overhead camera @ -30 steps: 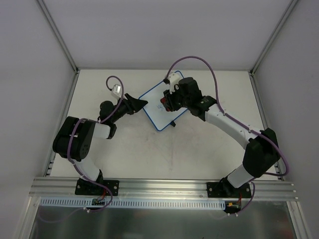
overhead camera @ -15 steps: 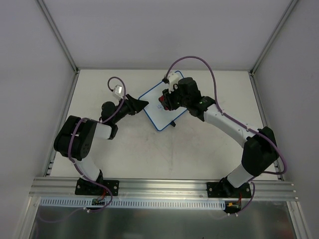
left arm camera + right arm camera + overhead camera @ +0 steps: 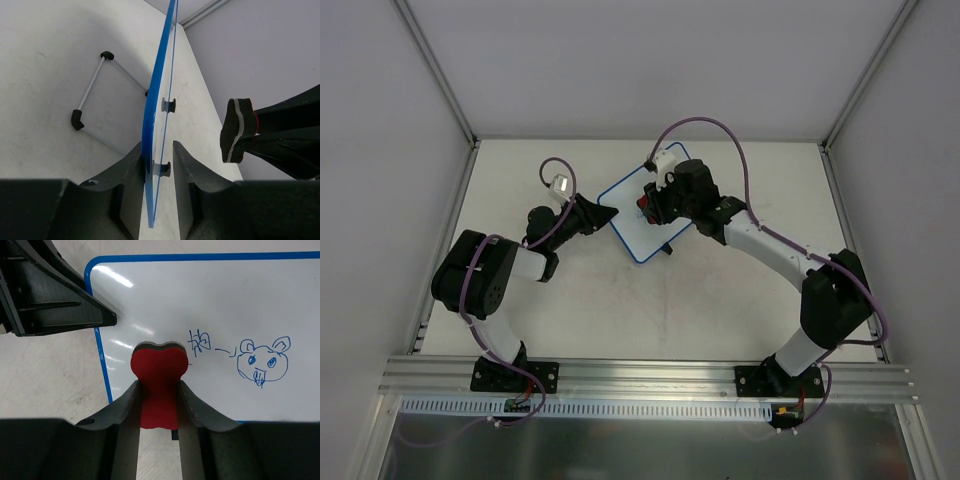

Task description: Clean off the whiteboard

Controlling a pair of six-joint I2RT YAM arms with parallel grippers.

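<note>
The pale table (image 3: 720, 300) is carrying the whiteboard (image 3: 625, 215) at its far middle, turned at an angle and propped on a wire stand (image 3: 92, 92). The left gripper (image 3: 157, 145) is straddling the board's blue left edge, jaws close on either side; whether they are pinching it cannot be told. The right gripper (image 3: 158, 382) is clamping the red eraser (image 3: 159, 365), which is hovering just off the board's face beside a blue scribble (image 3: 200, 342) and an animal-face doodle (image 3: 262, 360).

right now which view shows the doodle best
Right wrist: it faces the board, so the blue doodle is plain. In the top view the right arm covers it; the left wrist sees the board edge-on.
</note>
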